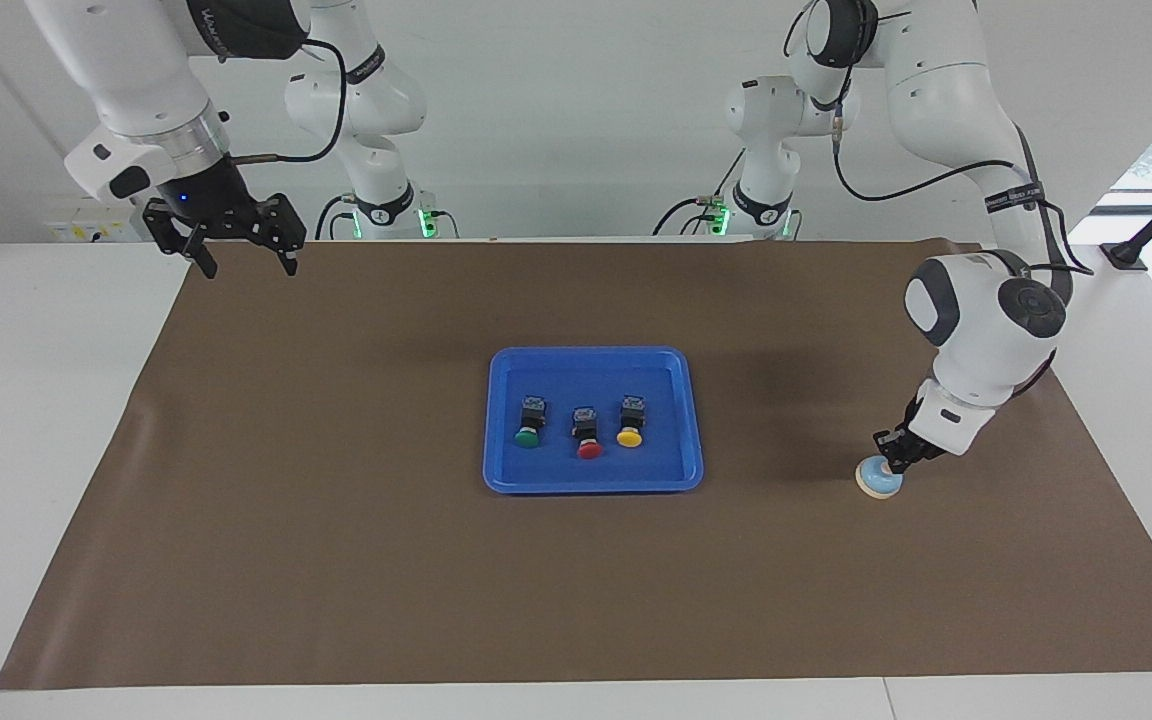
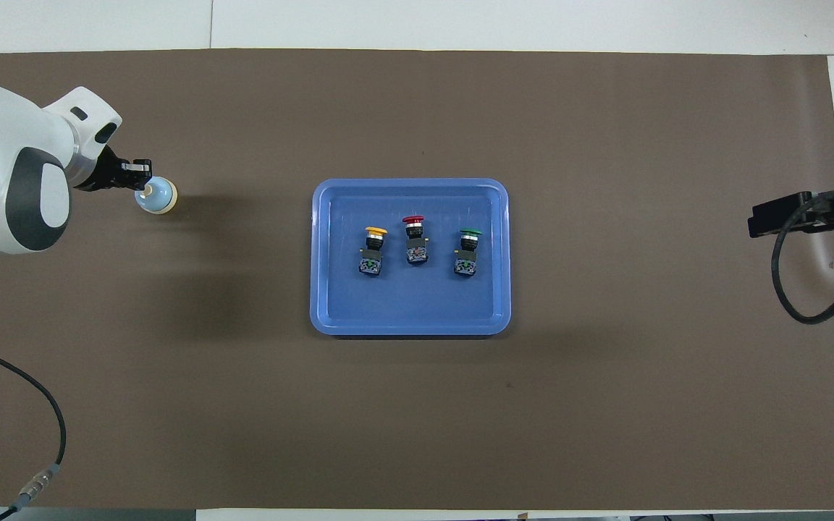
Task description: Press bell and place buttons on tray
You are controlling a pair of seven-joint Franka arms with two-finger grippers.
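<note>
The left gripper (image 1: 888,462), fingers clenched together, has its tips on top of the bell (image 1: 878,482), which sits on the brown mat (image 1: 336,560) toward the left arm's end of the table. The yellow, red and green buttons (image 1: 587,436) lie in a row on the tray (image 1: 506,480) at mid-table. The right gripper (image 1: 244,255) waits raised with fingers spread, over the mat's side edge.

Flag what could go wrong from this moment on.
1. The shut left gripper comes at the small light-blue dome bell at its edge nearest the robots, so it could slip off the knob or push the loose bell along the brown mat.
2. A hard press could tip the bell.
</note>
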